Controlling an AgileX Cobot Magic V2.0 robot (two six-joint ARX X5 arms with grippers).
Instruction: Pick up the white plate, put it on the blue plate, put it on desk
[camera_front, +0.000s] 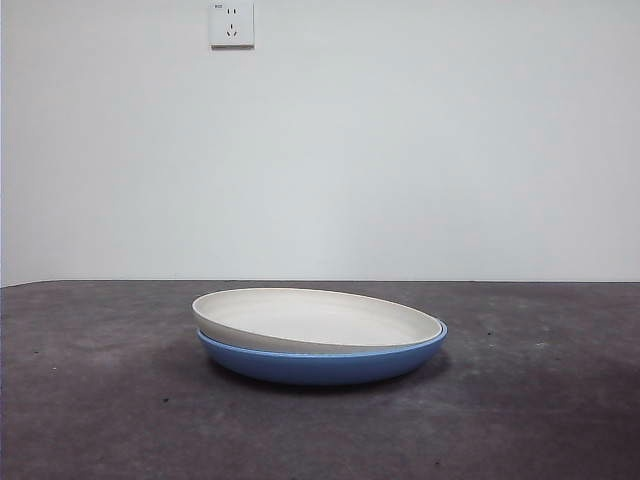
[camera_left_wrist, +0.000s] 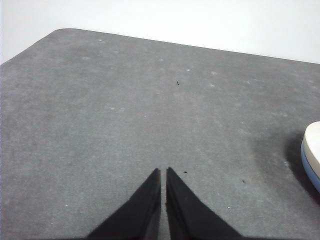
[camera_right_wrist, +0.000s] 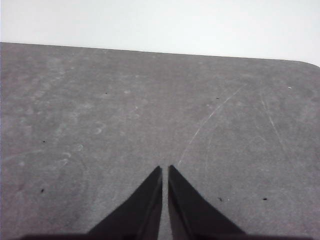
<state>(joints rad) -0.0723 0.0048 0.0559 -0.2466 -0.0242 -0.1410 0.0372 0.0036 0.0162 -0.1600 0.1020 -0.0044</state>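
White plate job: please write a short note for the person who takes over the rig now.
Left gripper: shut, holding nothing, over bare desk, the plates at the edge of its view.
Right gripper: shut, holding nothing, no plate in its view.
White plate sits in the blue plate, tilted, one side raised. Both are on the desk.
Done: stacking.
Left: by the task wording, possibly putting the white plate back on the desk.
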